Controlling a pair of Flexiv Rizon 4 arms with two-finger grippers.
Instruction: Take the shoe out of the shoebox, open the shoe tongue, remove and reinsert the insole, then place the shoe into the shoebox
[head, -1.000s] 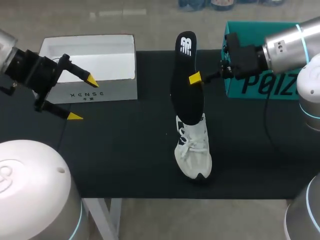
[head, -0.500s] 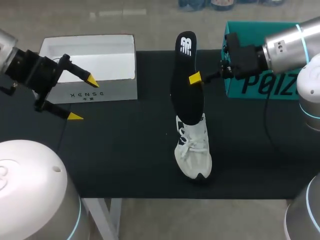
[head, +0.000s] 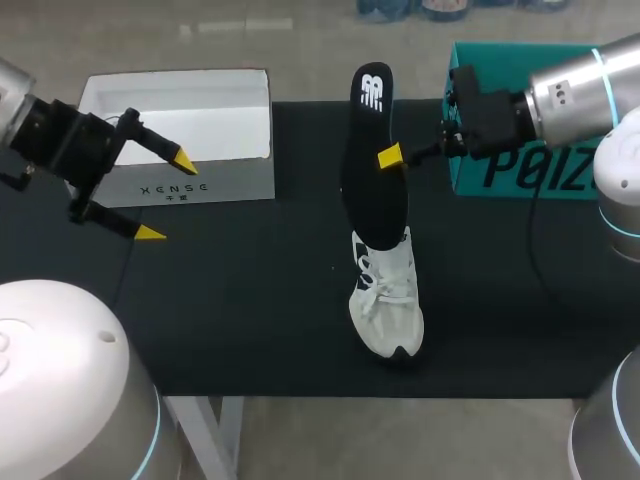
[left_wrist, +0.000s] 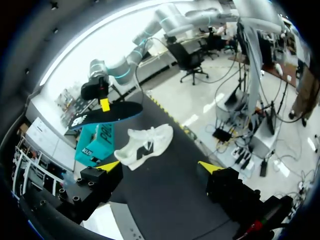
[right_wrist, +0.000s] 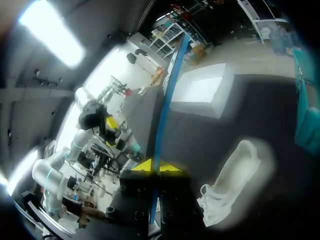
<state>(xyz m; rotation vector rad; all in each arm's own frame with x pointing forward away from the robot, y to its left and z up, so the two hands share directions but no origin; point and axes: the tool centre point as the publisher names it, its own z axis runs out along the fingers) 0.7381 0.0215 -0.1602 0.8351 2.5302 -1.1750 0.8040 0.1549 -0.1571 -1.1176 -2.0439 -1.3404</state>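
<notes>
Insole (head: 366, 195) clamped in right fingers (head: 390, 157), long axis 12-to-6; sneaker (head: 388, 300) at 6 from them; left fingers (head: 182, 158) spread, empty.

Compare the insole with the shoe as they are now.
The insole is black; the shoe is white. The insole is thin and flat, the shoe bulky. The insole is held in the air by the right end effector, while the shoe rests ungripped on the table. Both are outside the shoebox.
</notes>
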